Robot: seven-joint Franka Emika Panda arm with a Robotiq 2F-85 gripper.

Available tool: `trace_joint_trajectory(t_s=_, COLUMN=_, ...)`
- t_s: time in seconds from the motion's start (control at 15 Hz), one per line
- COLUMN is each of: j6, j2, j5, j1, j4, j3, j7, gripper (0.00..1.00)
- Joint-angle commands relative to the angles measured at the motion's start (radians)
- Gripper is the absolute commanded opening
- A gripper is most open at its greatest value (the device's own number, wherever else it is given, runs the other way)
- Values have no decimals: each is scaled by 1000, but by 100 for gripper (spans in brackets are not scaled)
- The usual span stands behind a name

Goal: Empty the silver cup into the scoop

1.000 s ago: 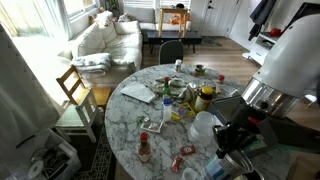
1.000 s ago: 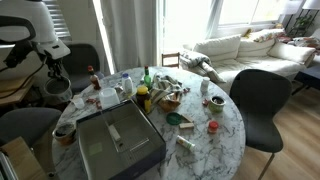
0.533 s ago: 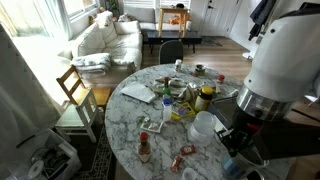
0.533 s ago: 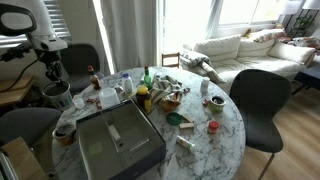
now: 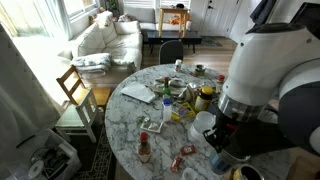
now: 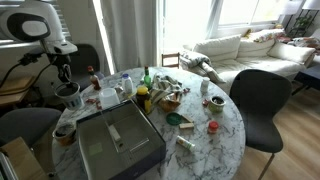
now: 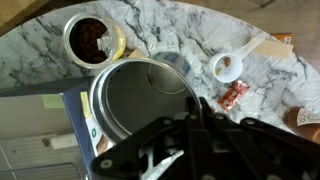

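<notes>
Room: I see a living room with a white sofa (image 5: 105,38) and a round marble surface (image 5: 125,118) full of small things.
Silver cup: the silver cup (image 7: 140,95) is held in my gripper, well above the surface. In the wrist view it is big and round, with a shiny rim.
Tool: my tool (image 6: 66,74) holds the silver cup. Its dark fingers (image 7: 165,140) hide the near rim and are nearly closed.
Scoop: the white scoop (image 7: 226,67) lies on the surface near the cup, not touching it.
Jar: a round jar (image 7: 93,40) with red-brown stuff inside sits just beside the cup.
Packet: a red packet (image 7: 235,95) lies near the scoop.
Tub: a white plastic tub stands close by.
</notes>
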Motion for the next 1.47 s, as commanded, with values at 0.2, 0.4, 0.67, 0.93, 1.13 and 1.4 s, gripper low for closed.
trace_joint_trajectory(t_s=0.2, j6=90, j2=149, j5=-33, j1=22, j4=37, j3=-47, j7=50, gripper=1)
trace_joint_trajectory(t_s=0.4, j6=99, j2=199, j5=-37, j1=33, j4=59, j3=-62, j7=91, gripper=1)
trace_joint_trajectory(t_s=0.67, j6=80, j2=255, j5=-46, j1=55, j4=91, j3=-81, j7=145, gripper=1)
trace_joint_trajectory(t_s=0.93, j6=80, j2=284, j5=-45, j1=78, j4=109, j3=-101, j7=184, gripper=36)
trace_joint_trajectory(t_s=1.13, j6=65, j2=271, j5=-60, j1=87, j4=109, j3=-118, j7=211, gripper=60)
trace_joint_trajectory(t_s=1.4, j6=-2, j2=200, j5=-114, j1=81, j4=94, j3=-139, j7=232, gripper=89)
